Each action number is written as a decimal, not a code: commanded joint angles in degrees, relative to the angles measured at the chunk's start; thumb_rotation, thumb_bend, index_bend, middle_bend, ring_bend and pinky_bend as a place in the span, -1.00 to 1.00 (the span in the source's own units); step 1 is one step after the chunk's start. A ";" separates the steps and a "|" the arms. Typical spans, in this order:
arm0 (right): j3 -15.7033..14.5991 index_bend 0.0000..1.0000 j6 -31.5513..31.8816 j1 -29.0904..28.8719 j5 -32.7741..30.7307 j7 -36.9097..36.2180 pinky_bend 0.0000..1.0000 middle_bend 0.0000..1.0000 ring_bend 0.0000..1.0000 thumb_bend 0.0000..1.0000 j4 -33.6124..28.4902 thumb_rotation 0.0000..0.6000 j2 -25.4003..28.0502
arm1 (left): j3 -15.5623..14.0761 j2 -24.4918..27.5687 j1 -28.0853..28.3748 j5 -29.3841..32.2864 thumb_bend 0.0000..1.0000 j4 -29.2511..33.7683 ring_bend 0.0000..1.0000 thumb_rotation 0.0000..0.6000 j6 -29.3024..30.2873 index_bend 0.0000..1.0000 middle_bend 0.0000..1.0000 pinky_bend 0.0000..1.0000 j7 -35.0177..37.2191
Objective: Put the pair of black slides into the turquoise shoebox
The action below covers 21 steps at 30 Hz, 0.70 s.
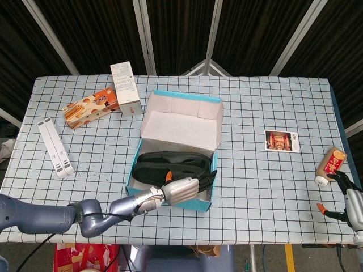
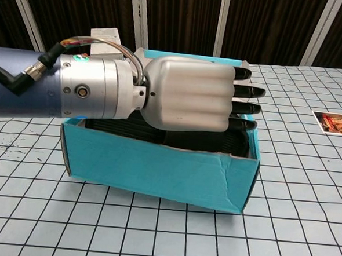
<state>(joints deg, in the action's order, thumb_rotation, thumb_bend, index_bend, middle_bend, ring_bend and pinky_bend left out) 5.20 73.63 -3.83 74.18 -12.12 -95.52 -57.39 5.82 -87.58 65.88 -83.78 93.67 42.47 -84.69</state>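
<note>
At the far left of the checked tablecloth [image 1: 266, 187] lies a white folded stand [image 1: 55, 147]. Beyond it sit an orange snack carton [image 1: 89, 107] and a long white carton [image 1: 125, 88] lying flat just beside it.

The turquoise cardboard shoebox [image 1: 168, 196] sits skewed near the front edge, its white-lined lid [image 1: 181, 122] tilted open at the back. Both black rubber slides [image 1: 173, 164] lie inside it, side by side.

The silver left hand [image 2: 187, 94] hovers over the box's near wall, back of the hand facing the chest camera, black fingers [image 2: 248, 91] stretched out flat and close together above the slides, holding nothing.

Further right lies a small red-printed photo card [image 1: 282, 140], then a brown bottle with an orange label [image 1: 330, 166] on its side. The right hand [image 1: 350, 200] rests at the table's right edge, fingers spread and empty, just beside the bottle.
</note>
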 commanded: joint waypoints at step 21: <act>0.03 -0.53 0.39 0.15 0.13 -0.15 -0.46 -0.71 -0.55 -0.53 -0.03 1.00 0.05 | 0.17 -4.39 -1.60 10.82 -0.84 1.03 -1.00 1.00 7.11 -1.00 -0.90 -0.69 -4.96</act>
<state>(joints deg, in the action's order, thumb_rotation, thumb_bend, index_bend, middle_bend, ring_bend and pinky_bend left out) 5.21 74.01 -3.70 74.34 -12.30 -95.53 -57.36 6.17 -91.74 64.46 -74.49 94.14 48.81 -88.62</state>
